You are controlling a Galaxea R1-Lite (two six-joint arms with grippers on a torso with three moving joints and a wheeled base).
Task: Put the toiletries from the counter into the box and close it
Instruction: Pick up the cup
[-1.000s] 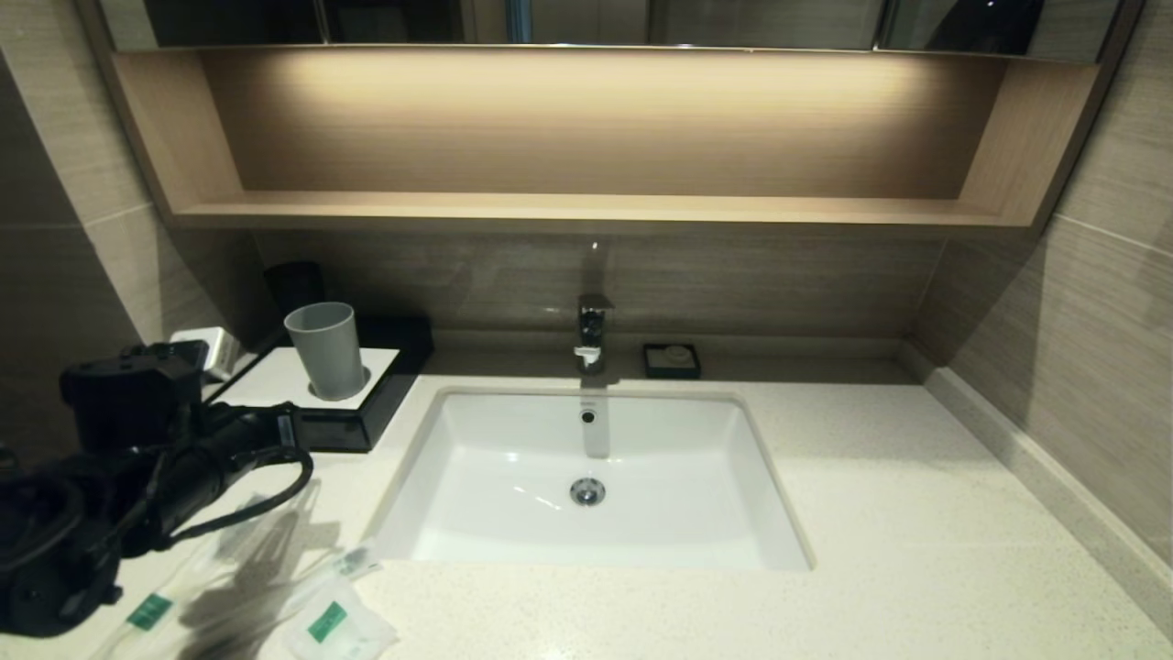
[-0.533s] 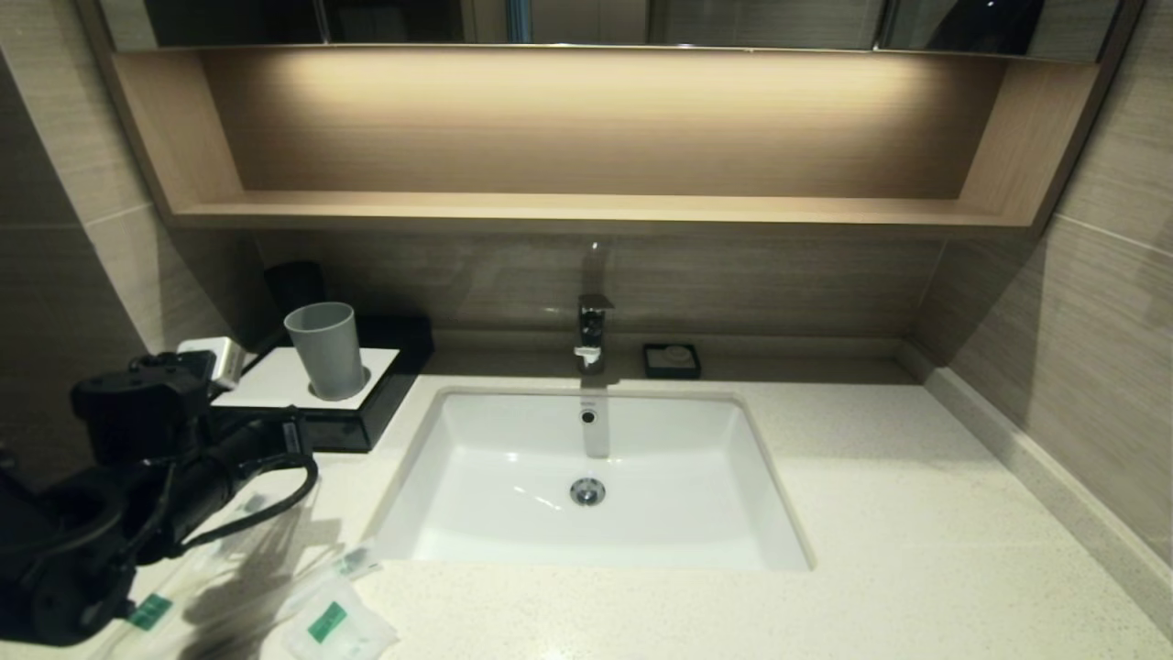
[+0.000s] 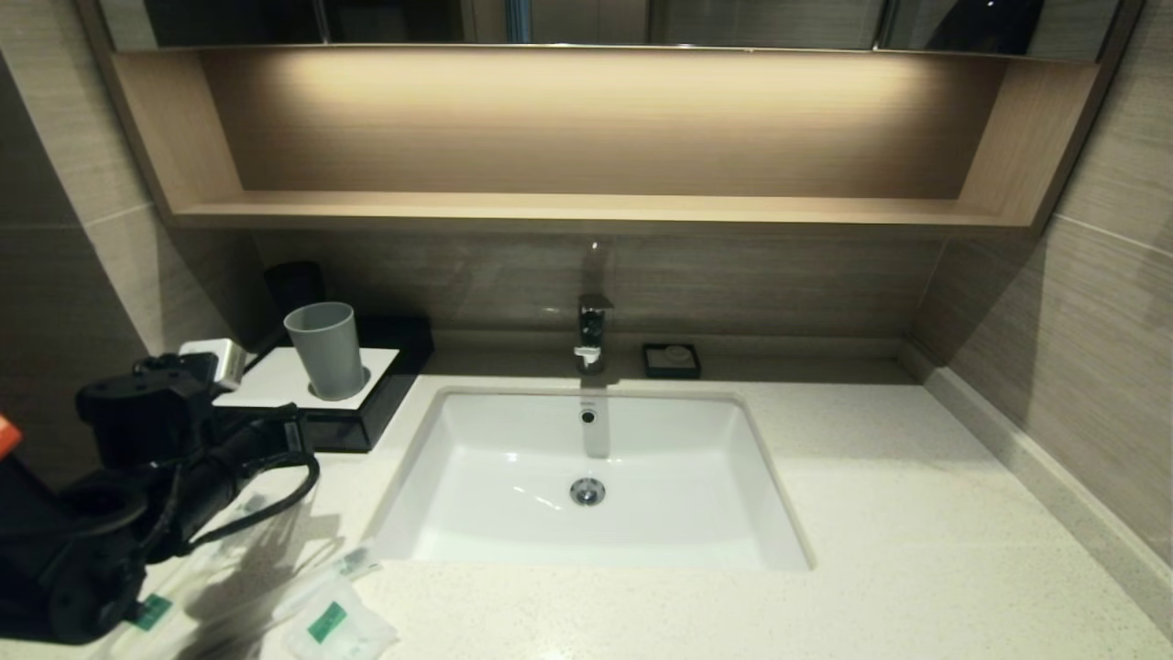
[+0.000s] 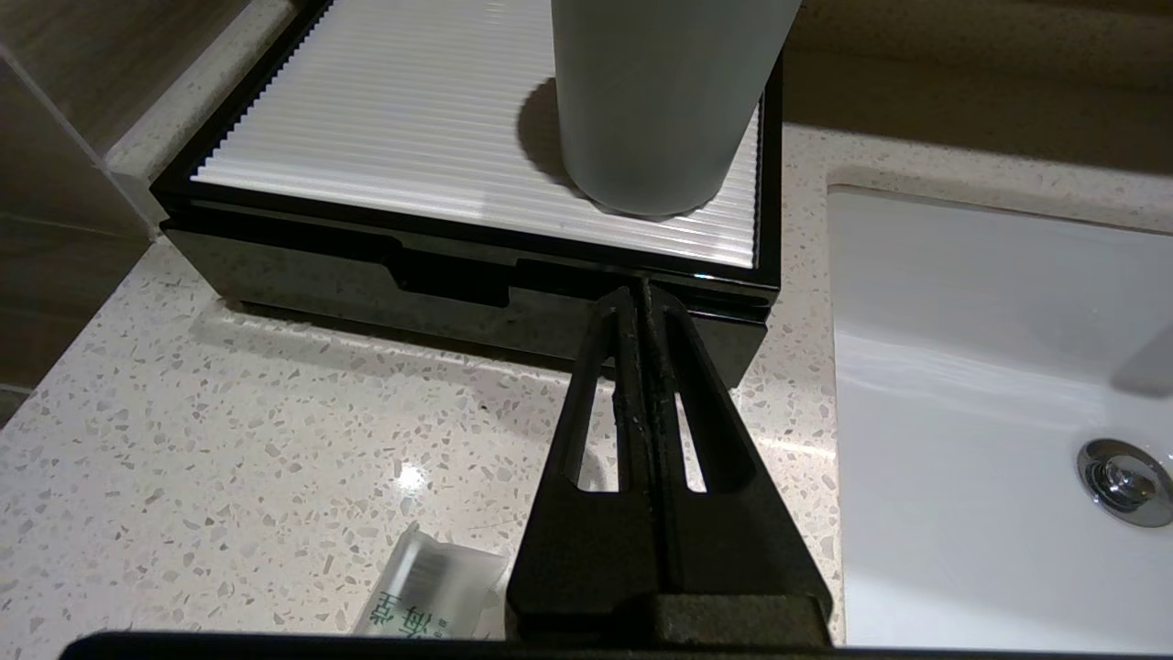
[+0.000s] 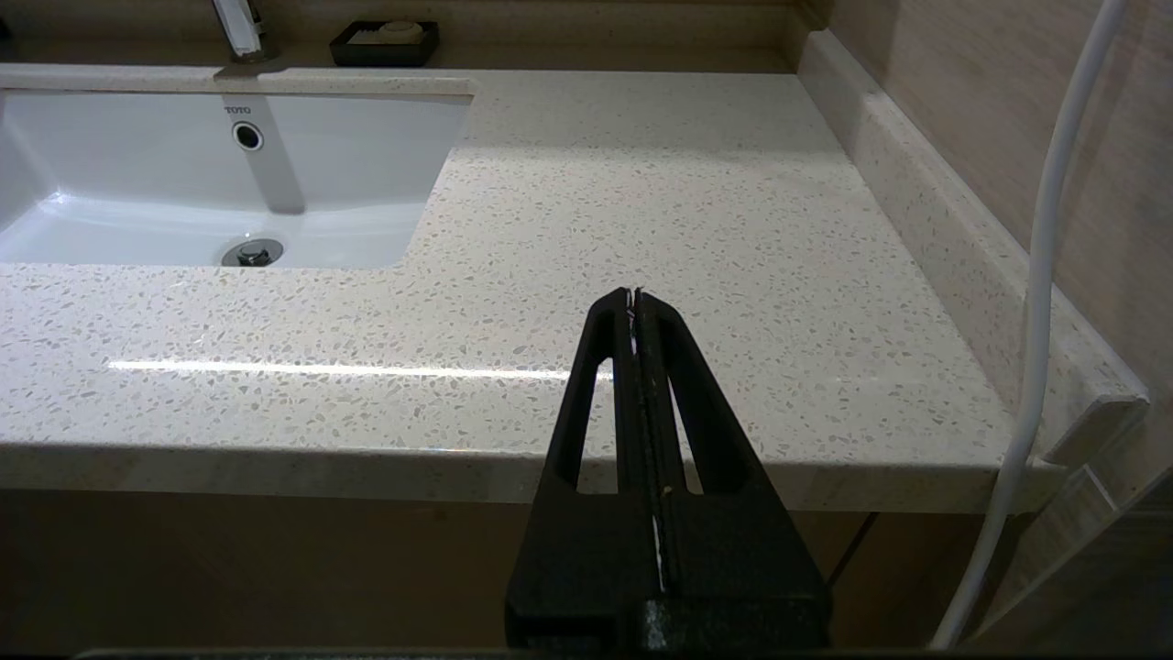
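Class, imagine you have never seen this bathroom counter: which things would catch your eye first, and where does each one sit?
The white sink basin set into the middle of the speckled counter stands out first. At the back left sits the black box, drawer shut, with a grey cup standing on its white top panel. The left gripper, jaws shut, points at the box front, and the wrapped toiletries lie at the near left edge.

Box [image 3: 353, 417] at counter [image 3: 880, 513] back-left corner, cup [image 3: 325, 350] on it; sachet [image 3: 339, 625] at front-left edge, left of sink [image 3: 586, 477].
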